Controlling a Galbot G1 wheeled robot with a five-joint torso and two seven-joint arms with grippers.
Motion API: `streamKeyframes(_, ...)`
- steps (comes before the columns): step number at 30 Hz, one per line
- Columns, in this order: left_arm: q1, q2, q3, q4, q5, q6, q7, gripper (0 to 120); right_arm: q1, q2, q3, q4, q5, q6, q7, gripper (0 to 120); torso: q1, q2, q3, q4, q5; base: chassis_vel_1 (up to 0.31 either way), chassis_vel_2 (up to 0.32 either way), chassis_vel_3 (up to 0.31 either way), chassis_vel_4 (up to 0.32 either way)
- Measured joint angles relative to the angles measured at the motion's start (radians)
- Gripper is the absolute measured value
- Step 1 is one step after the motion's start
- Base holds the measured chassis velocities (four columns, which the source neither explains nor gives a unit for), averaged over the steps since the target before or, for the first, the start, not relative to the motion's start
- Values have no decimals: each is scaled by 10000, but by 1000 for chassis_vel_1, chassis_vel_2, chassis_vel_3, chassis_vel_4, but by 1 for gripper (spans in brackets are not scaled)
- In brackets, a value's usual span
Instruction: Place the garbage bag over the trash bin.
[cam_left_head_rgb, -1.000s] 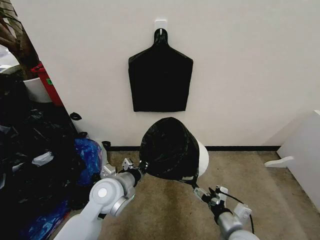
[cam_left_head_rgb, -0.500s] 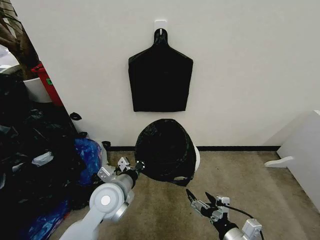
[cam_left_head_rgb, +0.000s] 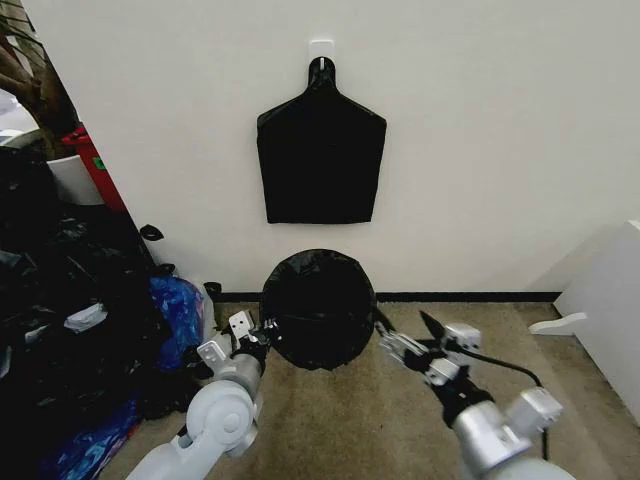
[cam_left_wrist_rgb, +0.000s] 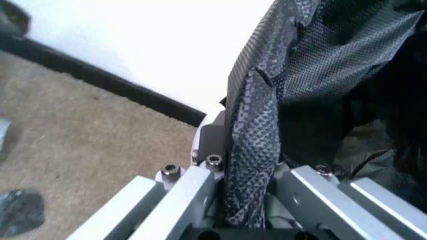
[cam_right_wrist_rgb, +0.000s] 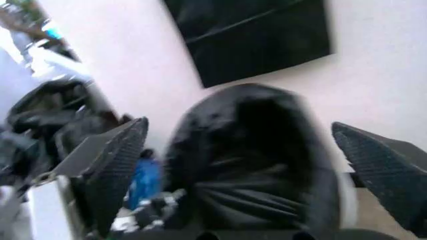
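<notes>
Head view: right tool gapes freed; left tool still pinches garbage bag.

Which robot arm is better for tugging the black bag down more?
Probably the left. Its gripper is shut on the garbage bag edge. The right gripper hangs open beside it, holding nothing.

Head looks down; wrists near garbage bag.
</notes>
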Motion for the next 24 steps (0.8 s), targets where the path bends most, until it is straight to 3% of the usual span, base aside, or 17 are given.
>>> streamKeyframes(9, -599, -309, 910, 718, 1527, -118, 419, 0, 1852, -221, -1246, -1121, 310, -752, 437, 67, 0, 0, 0, -1, -1, 0, 0, 0, 0)
streamKeyframes(11, -739, -332, 1130, 855, 2046, -222, 540, 0, 2458, -81, -1666, -1692, 517, -1061, 1294, 54, 0, 0, 0, -1, 0, 0, 0, 0, 0)
streamKeyframes(13, -771, -332, 1185, 889, 2197, -262, 578, 0, 2608, -46, -1789, -1866, 539, -1111, 1536, 52, 0, 0, 1, -1, -1, 0, 0, 0, 0)
streamKeyframes(24, -757, -270, 1383, 884, 3507, -672, 948, 0, 4043, 548, -3021, -3258, 1816, -1521, 4546, 11, 0, 0, 0, -1, -2, 0, 0, 0, 0)
